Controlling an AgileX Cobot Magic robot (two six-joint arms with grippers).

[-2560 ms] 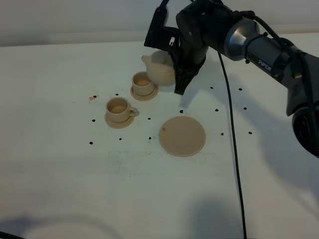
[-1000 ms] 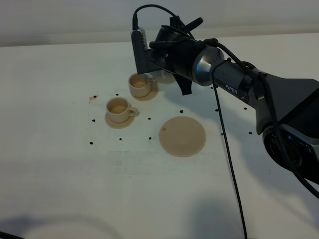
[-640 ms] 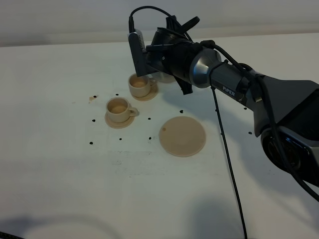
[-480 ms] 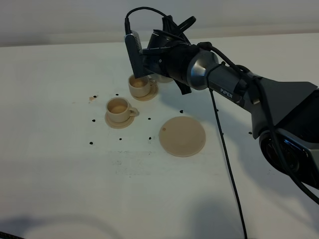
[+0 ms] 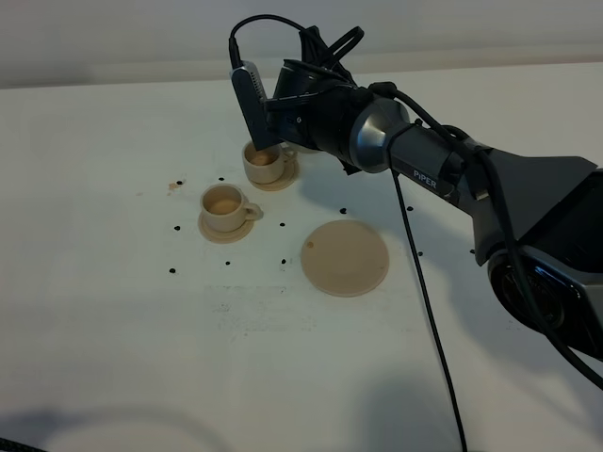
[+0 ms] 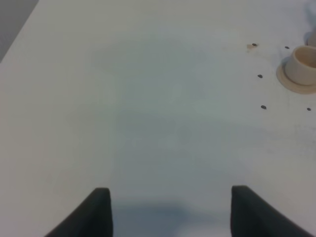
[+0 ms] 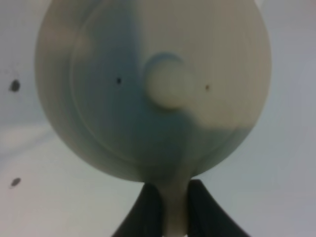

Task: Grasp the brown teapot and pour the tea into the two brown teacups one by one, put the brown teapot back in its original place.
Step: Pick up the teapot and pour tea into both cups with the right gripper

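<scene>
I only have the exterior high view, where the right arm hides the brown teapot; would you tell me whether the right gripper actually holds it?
Observer: Yes. In the right wrist view the right gripper is shut on the brown teapot, with its fingers either side of the handle.
Operator: Thank you. Is the pot closed on top?
Observer: Yes; the lid is in place, its knob at the centre.
Operator: And the other arm, which I cannot see at all?
Observer: The left gripper is open above bare table, well away from a teacup.
</scene>
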